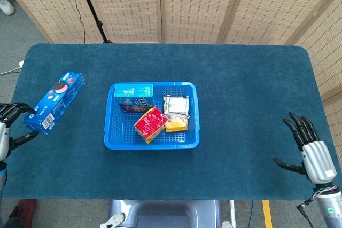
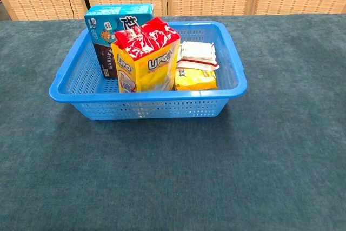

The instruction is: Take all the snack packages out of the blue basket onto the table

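— One package is out of the blue basket (image 1: 152, 141) so far: the long blue cookie box (image 1: 55, 101), held well to the left of the basket, over the table (image 1: 246, 94).

— Who has it?

— The left hand (image 1: 6, 126), at the frame's edge left of the basket, grips the box by its near end. The box doesn't touch the table yet.

— So the step?

— Setting that box down, I'd judge. Next comes lowering it, letting go, then reaching back to the basket.

— What remains inside?

— A teal box (image 2: 115, 25) at the back left, a red-and-yellow bag (image 2: 145, 58) in the middle, a white packet (image 2: 197, 53) and a yellow packet (image 2: 194, 78) on the right.

— The other hand?

— The right hand (image 1: 311, 152) is well right of the basket, fingers spread, holding nothing.
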`<action>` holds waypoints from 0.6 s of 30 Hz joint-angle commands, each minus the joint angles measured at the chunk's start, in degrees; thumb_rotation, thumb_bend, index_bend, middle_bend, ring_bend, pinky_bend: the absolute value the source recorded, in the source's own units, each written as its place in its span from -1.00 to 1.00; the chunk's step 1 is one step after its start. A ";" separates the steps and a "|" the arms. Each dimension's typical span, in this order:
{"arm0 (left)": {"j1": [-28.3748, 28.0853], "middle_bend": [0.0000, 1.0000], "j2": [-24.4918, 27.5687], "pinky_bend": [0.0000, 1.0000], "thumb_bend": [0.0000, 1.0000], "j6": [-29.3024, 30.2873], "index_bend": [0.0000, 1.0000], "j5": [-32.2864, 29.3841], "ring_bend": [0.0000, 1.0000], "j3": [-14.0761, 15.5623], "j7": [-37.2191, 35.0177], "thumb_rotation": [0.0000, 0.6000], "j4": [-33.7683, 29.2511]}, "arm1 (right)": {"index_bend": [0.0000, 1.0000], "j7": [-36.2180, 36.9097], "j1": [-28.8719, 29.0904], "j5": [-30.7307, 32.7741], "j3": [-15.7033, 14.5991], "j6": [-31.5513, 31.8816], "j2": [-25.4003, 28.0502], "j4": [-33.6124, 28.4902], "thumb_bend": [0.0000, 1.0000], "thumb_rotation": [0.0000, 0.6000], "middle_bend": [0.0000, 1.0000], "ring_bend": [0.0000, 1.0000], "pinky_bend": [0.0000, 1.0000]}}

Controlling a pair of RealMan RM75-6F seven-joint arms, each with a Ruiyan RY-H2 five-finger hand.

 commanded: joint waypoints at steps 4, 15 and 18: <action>-2.68 0.03 -10.50 -0.07 -0.55 -10.51 0.31 -5.57 -0.02 1.50 -7.73 1.00 18.91 | -0.99 -0.58 0.22 0.05 -0.24 -0.79 -0.10 -0.13 -1.00 1.00 -1.00 -1.00 -1.00; -4.36 -1.00 -6.87 -1.00 -1.00 -12.71 -1.00 1.13 -1.00 7.13 -19.37 1.00 15.25 | -0.99 -0.41 0.61 0.93 -0.07 -1.98 -0.13 0.02 -1.00 1.00 -1.00 -1.00 -1.00; -4.15 -1.00 -4.99 -1.00 -1.00 -10.37 -1.00 1.53 -1.00 6.23 -17.39 1.00 11.47 | -0.99 -0.38 0.63 0.78 -0.16 -1.99 -0.10 -0.04 -1.00 1.00 -1.00 -1.00 -1.00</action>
